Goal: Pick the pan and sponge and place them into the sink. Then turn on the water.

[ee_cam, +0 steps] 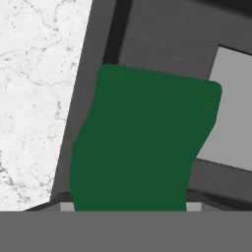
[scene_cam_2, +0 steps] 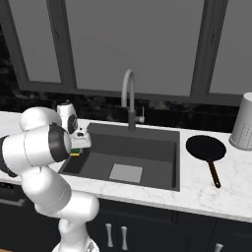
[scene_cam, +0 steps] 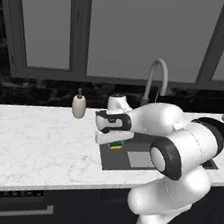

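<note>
The sponge [ee_cam: 142, 142] is filling the hand camera, pinched in the gripper [scene_cam: 115, 144] and hanging over the sink [scene_cam_2: 162, 142] at its 9 o'clock edge. Carrying it farther over the basin before releasing should keep it off the rim. The pan [scene_cam_2: 206, 147] is waiting on the counter [scene_cam_2: 226, 192] at the sink's 3 o'clock.

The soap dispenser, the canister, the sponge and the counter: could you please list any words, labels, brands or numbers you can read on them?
None: no readable text anywhere.
The soap dispenser is plain white.
The grey canister shows ribbing, no label.
The sponge in the claw has a bare green top.
The pan, faucet, sink and marble counter carry no markings.
</note>
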Robot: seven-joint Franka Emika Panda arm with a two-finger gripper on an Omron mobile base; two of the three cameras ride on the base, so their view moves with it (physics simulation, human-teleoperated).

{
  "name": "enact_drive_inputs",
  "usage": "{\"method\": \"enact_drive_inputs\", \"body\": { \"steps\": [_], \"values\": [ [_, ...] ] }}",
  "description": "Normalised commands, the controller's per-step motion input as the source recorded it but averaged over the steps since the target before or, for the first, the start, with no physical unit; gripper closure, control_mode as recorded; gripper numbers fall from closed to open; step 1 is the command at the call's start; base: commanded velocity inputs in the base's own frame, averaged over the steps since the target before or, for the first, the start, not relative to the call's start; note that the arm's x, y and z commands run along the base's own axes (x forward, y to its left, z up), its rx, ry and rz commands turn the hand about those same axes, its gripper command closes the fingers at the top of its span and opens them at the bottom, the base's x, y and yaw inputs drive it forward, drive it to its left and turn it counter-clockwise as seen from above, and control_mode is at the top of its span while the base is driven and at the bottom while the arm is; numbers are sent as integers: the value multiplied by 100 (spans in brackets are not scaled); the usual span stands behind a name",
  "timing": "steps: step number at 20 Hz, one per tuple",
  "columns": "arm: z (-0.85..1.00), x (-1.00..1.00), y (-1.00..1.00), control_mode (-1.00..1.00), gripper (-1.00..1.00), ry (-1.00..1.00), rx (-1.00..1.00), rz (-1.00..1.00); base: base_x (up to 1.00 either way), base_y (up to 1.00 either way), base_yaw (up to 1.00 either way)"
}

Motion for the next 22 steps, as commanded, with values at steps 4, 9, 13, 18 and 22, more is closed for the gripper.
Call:
{"method": "enact_drive_inputs", "body": {
  "steps": [4, 9, 13, 18, 22],
  "values": [
    [-11, 19, -100, -100, 100, 0, 0, -12, 0, 0, 0],
    [-35, 9, -95, -100, 100, 0, -6, -9, 0, 0, 0],
    [-46, 0, -33, -100, 100, 0, -8, -1, 0, 0, 0],
    [-16, 2, 1, -100, 100, 0, 0, 0, 0, 0, 0],
    [-21, 11, 2, -100, 100, 0, 1, 0, 0, 0, 0]
  ]
}}
